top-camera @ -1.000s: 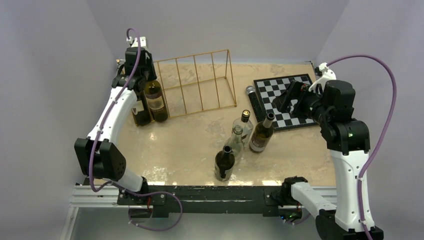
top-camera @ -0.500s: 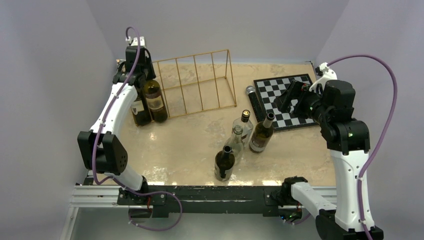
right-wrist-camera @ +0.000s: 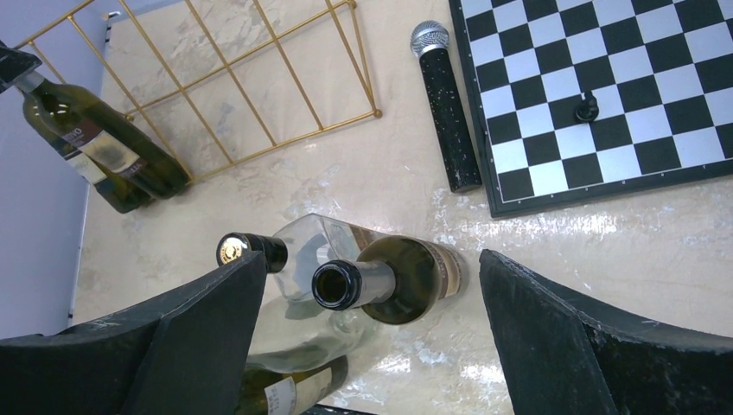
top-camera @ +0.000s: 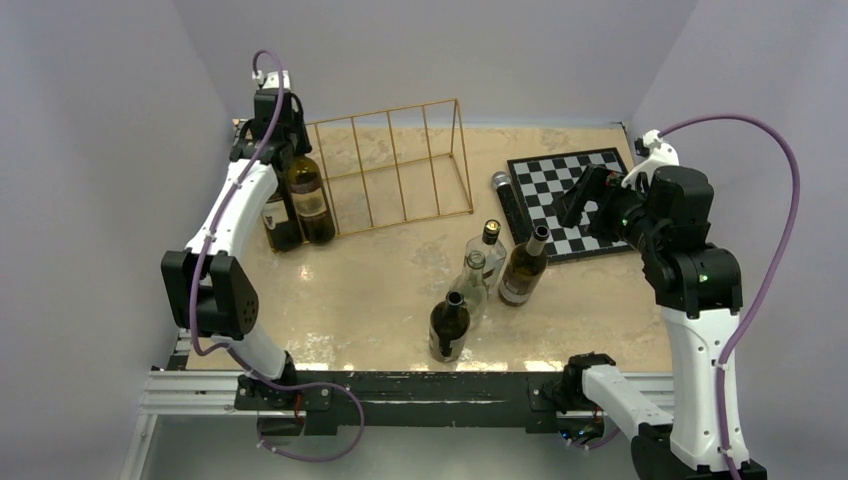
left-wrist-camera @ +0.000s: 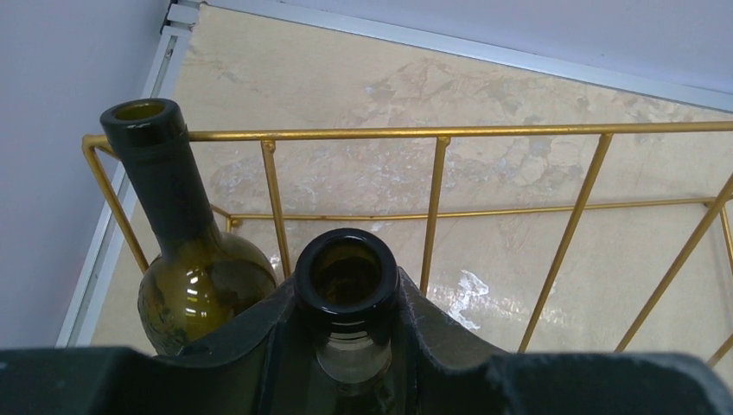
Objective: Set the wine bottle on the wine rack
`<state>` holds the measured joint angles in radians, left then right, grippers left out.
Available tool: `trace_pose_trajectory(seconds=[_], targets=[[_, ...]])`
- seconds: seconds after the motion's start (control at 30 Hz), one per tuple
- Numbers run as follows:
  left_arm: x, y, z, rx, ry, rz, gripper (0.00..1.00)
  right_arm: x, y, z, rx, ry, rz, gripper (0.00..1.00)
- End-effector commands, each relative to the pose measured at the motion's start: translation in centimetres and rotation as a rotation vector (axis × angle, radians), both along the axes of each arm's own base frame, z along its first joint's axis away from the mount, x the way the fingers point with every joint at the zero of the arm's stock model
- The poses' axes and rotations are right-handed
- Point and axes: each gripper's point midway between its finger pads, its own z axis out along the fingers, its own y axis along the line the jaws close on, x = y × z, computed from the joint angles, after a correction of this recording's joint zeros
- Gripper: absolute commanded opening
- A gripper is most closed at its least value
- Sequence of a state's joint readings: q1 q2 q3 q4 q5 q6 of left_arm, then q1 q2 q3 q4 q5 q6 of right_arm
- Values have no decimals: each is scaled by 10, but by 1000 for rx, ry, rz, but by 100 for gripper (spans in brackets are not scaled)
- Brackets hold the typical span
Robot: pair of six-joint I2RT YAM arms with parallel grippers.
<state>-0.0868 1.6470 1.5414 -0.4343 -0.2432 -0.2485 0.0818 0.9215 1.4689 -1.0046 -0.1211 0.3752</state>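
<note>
"Gold wire rack, far left of the table: what has the left gripper got?"

"It is clamped round the neck of the wine bottle, which is dark green, open-mouthed and upright at the rack's left end. A second dark bottle stands just beside it, on its left. Whether either sits inside a slot, I cannot tell."

"And the right gripper?"

"Fingers spread wide, holding nothing, raised on the right side of the table near the chessboard. One black piece stands on the board, and a microphone lies flat along its left edge. A cluster of four bottles stands mid-table."

"The two arms?"

"Well apart: left at the rack, right by the board."
</note>
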Motion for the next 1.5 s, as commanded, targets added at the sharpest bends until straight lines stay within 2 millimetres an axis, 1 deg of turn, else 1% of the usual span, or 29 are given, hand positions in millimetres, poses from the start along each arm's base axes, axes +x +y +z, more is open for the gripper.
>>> trace_pose_trajectory(seconds=[0.0, 0.13, 0.43, 0.47, 0.67, 0.83, 0.9, 0.97, 1.13, 1.3, 1.4, 1.47], targets=[[14, 8, -1, -5, -16, 42, 27, -3, -6, 5, -17, -25, -19, 98], [23, 11, -8, -7, -5, 58, 33, -8, -4, 9, -2, -35, -18, 98], [40, 18, -26, -28, 33, 76, 38, -18, -6, 14, 6, -49, -32, 98], [41, 18, -27, -31, 37, 78, 40, -18, -6, 14, 5, -48, -32, 98], [44, 19, -33, -47, 52, 77, 50, -21, -6, 16, 6, -47, -32, 98], [41, 16, -34, -58, 58, 66, 53, -22, -5, 18, 11, -52, -26, 98], [40, 14, -30, -67, 49, 62, 54, -24, -5, 18, 13, -51, -23, 98], [37, 12, -22, -78, 35, 54, 57, -25, -4, 19, 17, -55, -20, 98], [28, 4, 4, -112, -14, 11, 67, -29, -3, 20, 22, -60, -13, 98], [14, 0, 34, -121, -46, -18, 74, -33, 0, 21, 30, -63, 4, 98], [2, -6, 47, -130, -51, -57, 83, -36, 4, 25, 33, -76, 31, 98], [-7, -17, 56, -147, -47, -129, 91, -39, 13, 29, 33, -92, 98, 98]])
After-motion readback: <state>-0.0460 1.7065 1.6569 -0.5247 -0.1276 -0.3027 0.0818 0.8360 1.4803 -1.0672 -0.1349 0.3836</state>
